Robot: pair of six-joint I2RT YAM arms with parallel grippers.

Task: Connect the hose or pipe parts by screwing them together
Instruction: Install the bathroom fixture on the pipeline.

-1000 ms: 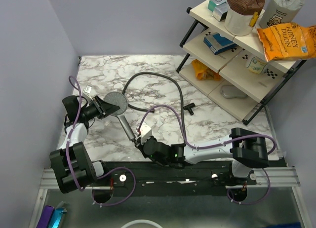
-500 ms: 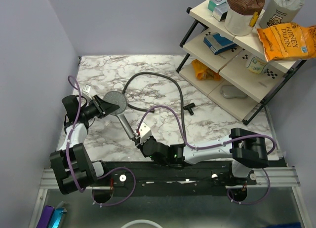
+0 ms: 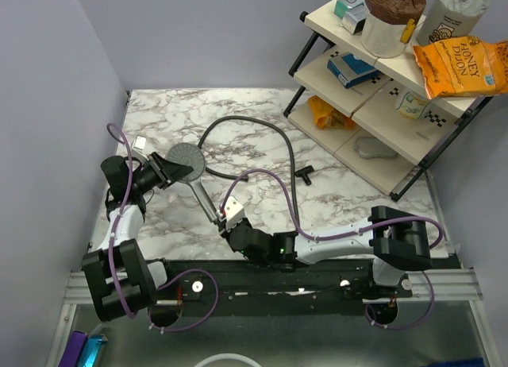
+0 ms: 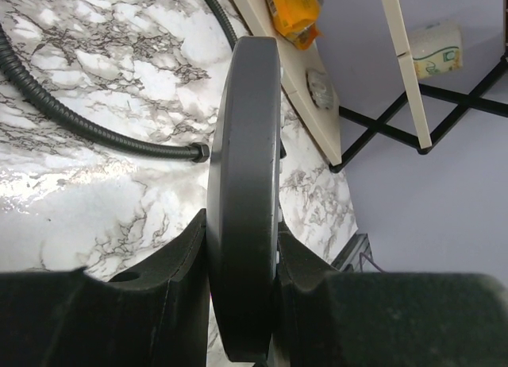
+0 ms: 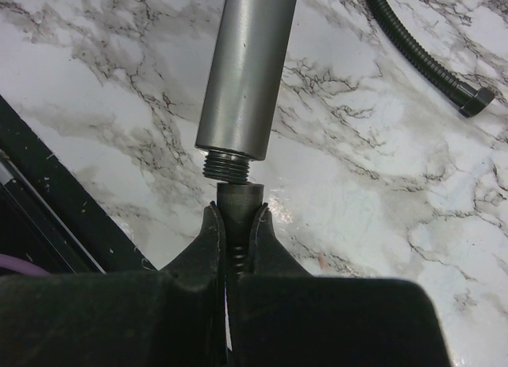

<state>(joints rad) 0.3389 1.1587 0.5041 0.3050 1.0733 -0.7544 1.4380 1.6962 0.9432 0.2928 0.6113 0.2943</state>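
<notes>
Overhead, the left claw clamps the rim of the shower head, and the handle runs from it toward the right claw. The hose loops beyond both.

From the left wrist, the round face stands edge-on between the fingers, gripped.

From the right wrist, that claw is closed on the end nut, with the handle's thread just ahead, touching or nearly so.

The step in hand looks like starting the thread. Next it needs the two lined up straight, then a turn.

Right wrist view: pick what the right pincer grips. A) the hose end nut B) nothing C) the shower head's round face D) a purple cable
A: the right pincer is shut on the hose end nut, right under the threaded end of the handle.
</notes>
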